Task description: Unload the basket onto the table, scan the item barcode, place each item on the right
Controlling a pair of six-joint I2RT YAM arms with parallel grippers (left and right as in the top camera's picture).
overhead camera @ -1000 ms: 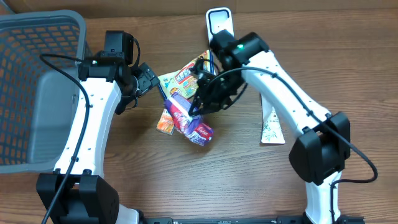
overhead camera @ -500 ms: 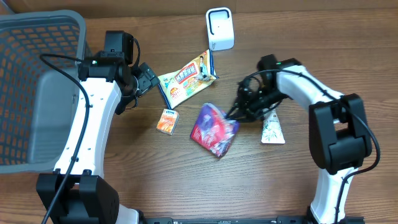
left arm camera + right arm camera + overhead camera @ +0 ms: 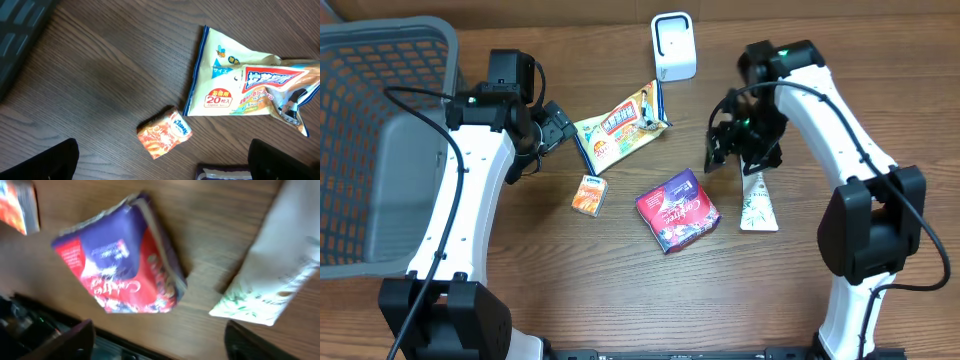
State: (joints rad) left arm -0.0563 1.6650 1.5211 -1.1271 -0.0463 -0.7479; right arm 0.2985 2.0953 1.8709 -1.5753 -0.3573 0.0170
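Nearest the arm bases: bare wood of the bench (image 3: 650,300). Item one: purple-and-red pouch (image 3: 677,208), lying flat on the bench, printed face up, touching nothing and held by nothing. I can pick out no barcode on the face that shows. Item two: white tube with green print (image 3: 757,203), just beside the pouch on its right, apart from it. Item three: small orange tissue pack (image 3: 588,194), to the pouch's left, lying alone. Above the gap between pouch and tube hang the right fingers (image 3: 70,342), spread wide with nothing between them. Item four, farther back: yellow wipes packet (image 3: 620,124), flat on the bench. The left fingers (image 3: 50,162) hover near its left end, also spread wide and empty. Farthest: white scanner (image 3: 673,45), standing at the back edge, and grey basket (image 3: 380,140) at the far left, with none of the goods showing inside it. Status, as I judge it: no item is in a grip or held up to the scanner, and the pouch sits well apart from it. Whether any code has been read cannot be told. Still to do: pick up an item, find its barcode and turn it toward the scanner.
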